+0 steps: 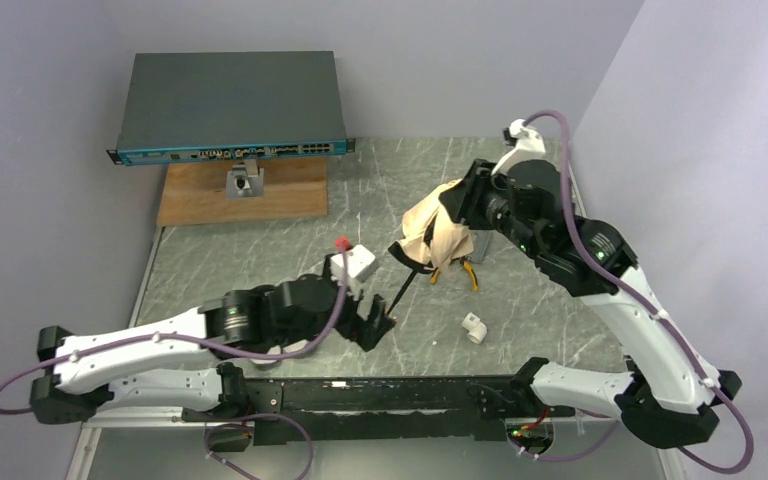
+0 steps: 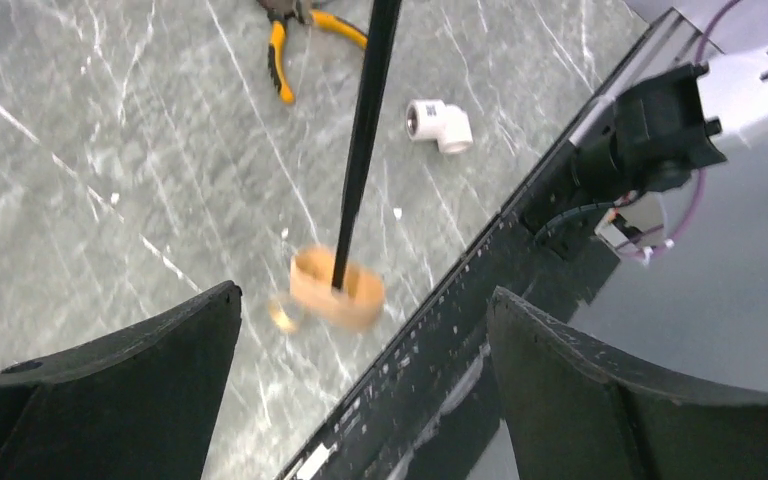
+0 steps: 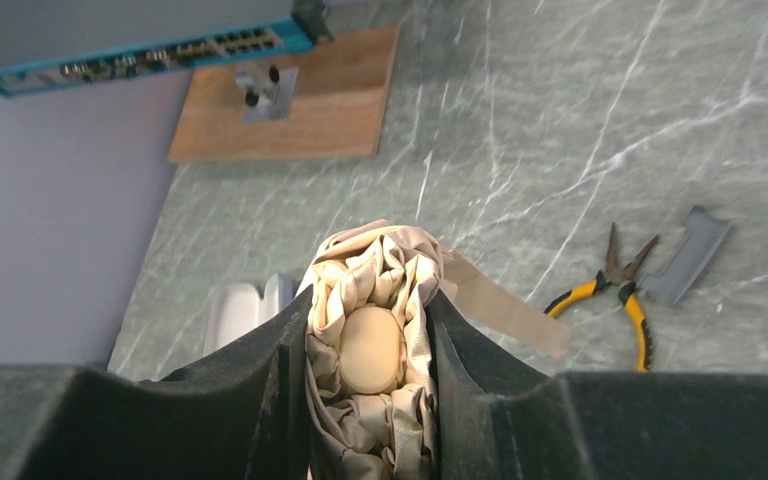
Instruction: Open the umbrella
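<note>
Reading the top view left to right, you get: the network switch (image 1: 230, 100) at the back, over the far edge of a wooden board (image 1: 245, 200), and a small metal bracket (image 1: 245, 182) on the board. A pale case (image 1: 358, 262) lies on the table (image 1: 260, 260); whether anything is inside it, you cannot tell.

The left gripper (image 1: 378, 325) stands open. Its wrist view shows both fingers (image 2: 150, 370) wide apart, with the tan handle (image 2: 335, 292) of the umbrella (image 1: 425, 250), blurred, between them and probably touching neither. The black shaft (image 2: 365, 140) runs from the handle up to the cream fabric bundle (image 1: 438, 232).

A white pipe elbow (image 1: 475, 327) lies right of the shaft, with yellow-handled pliers (image 1: 471, 272) beyond it. The right gripper (image 3: 370, 300) is clamped on that bundle, and a round tan cap (image 3: 370, 348) shows between its jaws. The right wrist view shows you a grey flat piece (image 3: 690, 255) just beside the pliers.
</note>
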